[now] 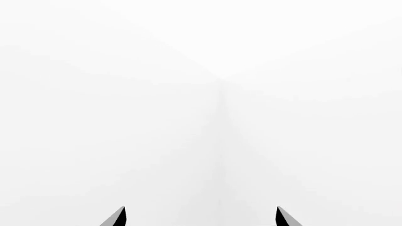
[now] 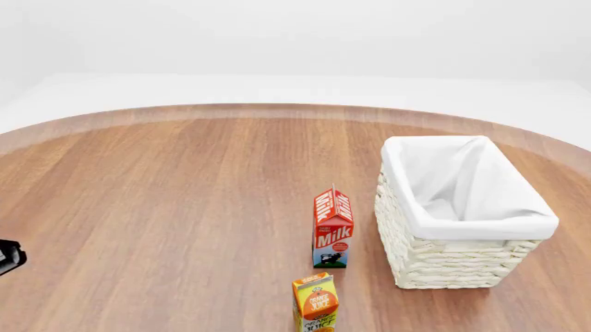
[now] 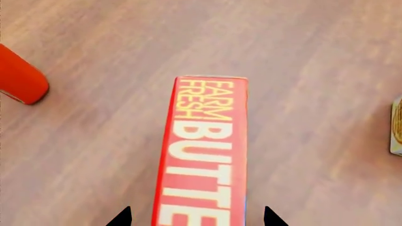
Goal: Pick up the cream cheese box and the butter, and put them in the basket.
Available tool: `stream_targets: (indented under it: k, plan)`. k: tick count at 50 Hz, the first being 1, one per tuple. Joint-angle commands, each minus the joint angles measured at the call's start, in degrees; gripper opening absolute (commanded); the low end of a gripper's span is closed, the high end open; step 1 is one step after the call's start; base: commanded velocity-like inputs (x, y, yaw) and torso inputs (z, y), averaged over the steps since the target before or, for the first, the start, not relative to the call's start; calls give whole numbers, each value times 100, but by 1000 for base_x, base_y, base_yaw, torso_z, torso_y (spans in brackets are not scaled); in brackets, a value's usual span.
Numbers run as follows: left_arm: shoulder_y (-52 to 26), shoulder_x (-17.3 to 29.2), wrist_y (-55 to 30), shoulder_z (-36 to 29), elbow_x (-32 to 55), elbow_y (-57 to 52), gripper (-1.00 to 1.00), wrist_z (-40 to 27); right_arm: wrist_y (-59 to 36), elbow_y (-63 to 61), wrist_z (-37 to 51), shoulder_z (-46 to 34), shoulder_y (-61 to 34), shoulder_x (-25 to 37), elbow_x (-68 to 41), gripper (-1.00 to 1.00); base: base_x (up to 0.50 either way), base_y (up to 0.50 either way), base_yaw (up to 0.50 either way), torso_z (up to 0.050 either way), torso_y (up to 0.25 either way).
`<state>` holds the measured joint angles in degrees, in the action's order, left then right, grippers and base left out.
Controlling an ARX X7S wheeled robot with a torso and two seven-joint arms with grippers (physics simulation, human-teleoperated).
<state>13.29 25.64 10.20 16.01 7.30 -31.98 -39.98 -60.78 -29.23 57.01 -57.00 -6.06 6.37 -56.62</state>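
The butter (image 3: 204, 150), a red box with yellow "FARM FRESH BUTTER" lettering, lies lengthwise on the wooden table in the right wrist view. My right gripper (image 3: 197, 219) is open and straddles its near end, with a small gap showing on each side between the black fingertips (image 3: 124, 217) and the box. My left gripper (image 1: 201, 216) is open with nothing between its tips, facing blank white. The white woven basket (image 2: 434, 259) with its cloth liner stands at the right in the head view. The cream cheese box is out of view.
A red milk carton (image 2: 333, 228) stands just left of the basket, and an orange juice carton (image 2: 316, 304) is nearer me. A red rounded object (image 3: 19, 75) and a tan box edge (image 3: 396, 127) flank the butter. A black arm part (image 2: 10, 256) shows at the left edge.
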Motion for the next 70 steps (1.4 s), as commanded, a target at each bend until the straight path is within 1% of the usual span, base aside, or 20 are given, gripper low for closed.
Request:
stream_targets:
  k: [1,15,44,60,61,70]
  plan:
    - [27,-118,94,161,-86,20,100,123,54,23,-186,41,-4,-80,86,100,0,0,0,0,0]
    - [31,-113,97,180,-75,23,100,115,142,139,-258,42,-74,-57,18,100,0,0,0,0,0]
    - [33,-110,109,209,-47,65,100,101,459,780,-597,71,-146,-68,-84,100,0,0,0,0,0]
    - [41,-109,145,232,-30,101,100,99,529,907,-712,-97,-170,-69,-85,100,0,0,0,0,0]
    - [40,-110,147,233,-28,103,100,98,524,891,-713,-119,-187,-64,-72,-100,0,0,0,0,0]
    - [43,-110,141,224,-36,89,100,96,618,826,-675,-199,-210,-27,41,-100,0,0,0,0,0]
